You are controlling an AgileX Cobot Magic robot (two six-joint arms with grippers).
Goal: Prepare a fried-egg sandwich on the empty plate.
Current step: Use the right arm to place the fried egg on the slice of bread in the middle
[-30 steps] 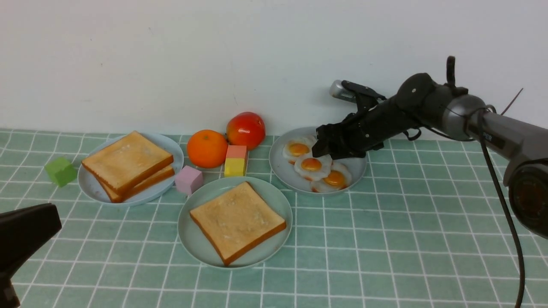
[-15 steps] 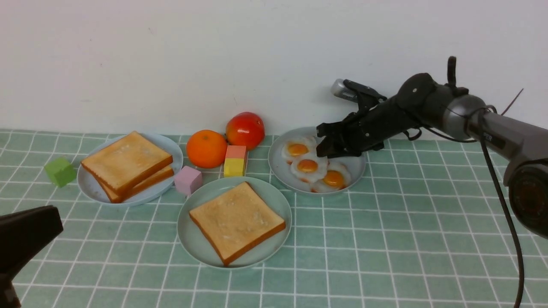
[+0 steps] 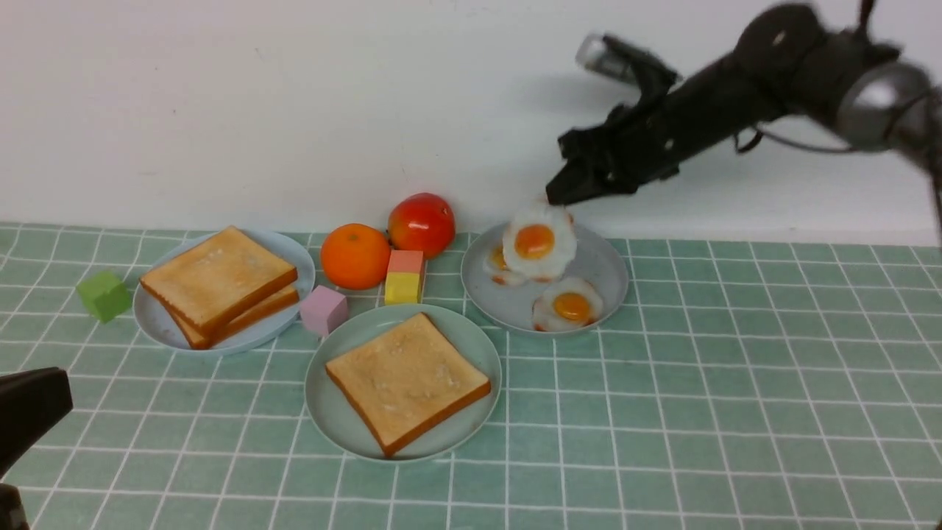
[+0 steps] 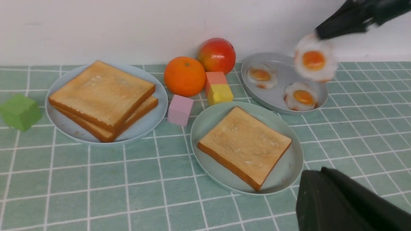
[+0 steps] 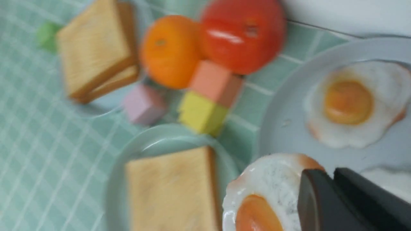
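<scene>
One toast slice lies on the mint-green plate at front centre. Two more slices are stacked on the light blue plate at the left. My right gripper is shut on the edge of a fried egg, which hangs above the grey-blue plate. The right wrist view shows the gripper pinching that egg. Two eggs stay on the grey-blue plate. My left gripper is shut and empty, held well above the table at the front left.
An orange and a red fruit sit by the wall between the plates. A pink-on-yellow block stack and a pink cube stand just behind the mint-green plate. A green cube is at the far left.
My right gripper has risen from the grey-blue plate with one egg pinched in it; the egg now hangs in the air. The left gripper has sunk slightly.
</scene>
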